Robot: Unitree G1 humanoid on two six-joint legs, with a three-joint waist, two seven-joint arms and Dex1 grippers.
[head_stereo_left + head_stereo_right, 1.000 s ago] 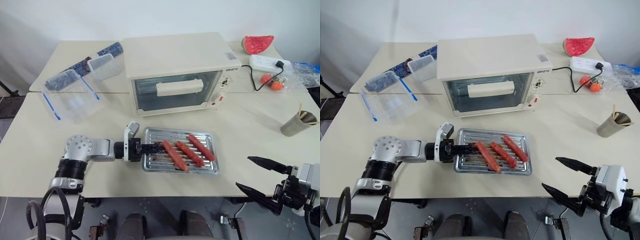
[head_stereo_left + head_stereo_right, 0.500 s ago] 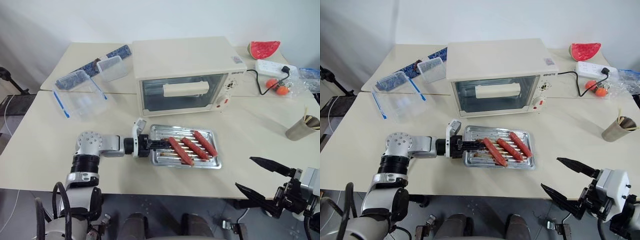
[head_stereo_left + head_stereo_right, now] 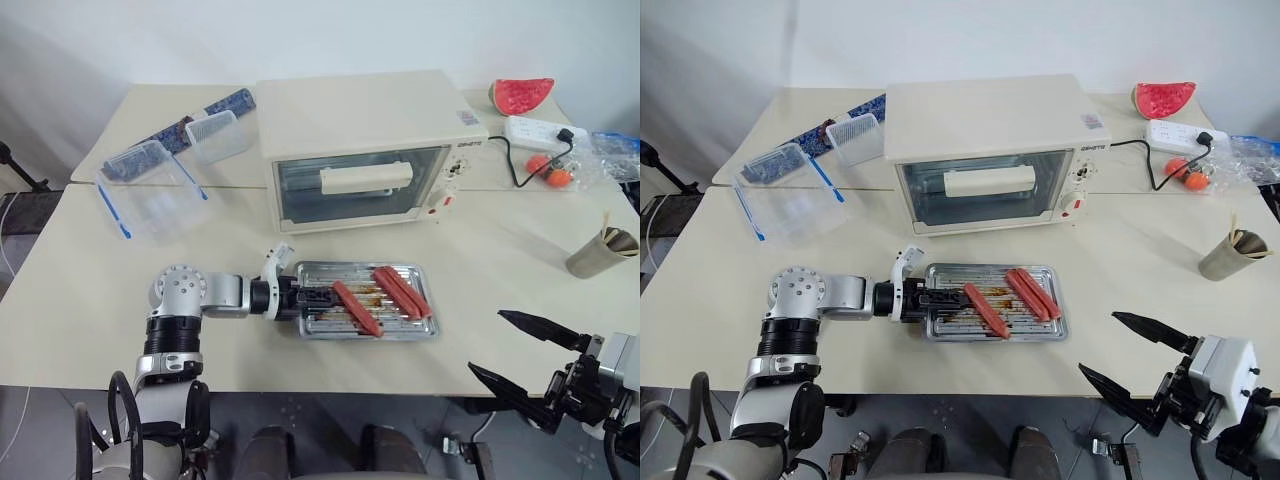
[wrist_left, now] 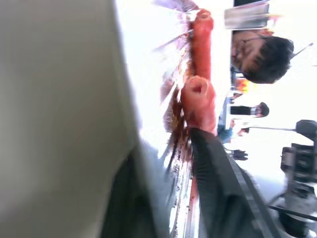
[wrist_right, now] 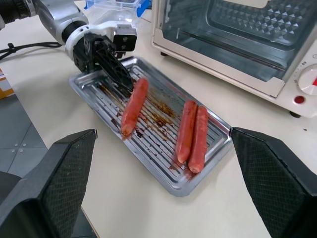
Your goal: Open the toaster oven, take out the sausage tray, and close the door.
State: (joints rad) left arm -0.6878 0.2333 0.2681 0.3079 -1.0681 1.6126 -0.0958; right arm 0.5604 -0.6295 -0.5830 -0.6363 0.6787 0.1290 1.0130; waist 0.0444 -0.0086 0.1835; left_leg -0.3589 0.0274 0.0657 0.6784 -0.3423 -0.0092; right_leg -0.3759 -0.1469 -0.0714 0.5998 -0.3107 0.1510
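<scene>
The cream toaster oven (image 3: 365,110) stands at the back of the table. Its glass door (image 3: 300,192) is shut, with the bar handle (image 3: 365,180) across it. In front of it the sausage tray (image 3: 322,327) lies flat on the table. One sausage (image 3: 357,308) lies near its middle and two more (image 3: 400,290) lie side by side toward its right end. My left gripper (image 3: 318,297) is at the tray's left end. Its fingers (image 5: 116,69) stand apart over the rim, open. My right gripper (image 3: 487,343) hangs open off the table's front right edge, holding nothing.
Two clear blue-trimmed containers (image 3: 150,195) (image 3: 212,135) sit at the back left. A watermelon slice (image 3: 520,95), a power strip (image 3: 535,128) and a metal cup with sticks (image 3: 600,250) are at the right. A person (image 4: 260,57) shows beyond the table.
The left gripper's fingers have come apart at the tray's rim and its wrist has turned. Two sausages have rolled together toward the tray's right end. The right arm has stayed put.
</scene>
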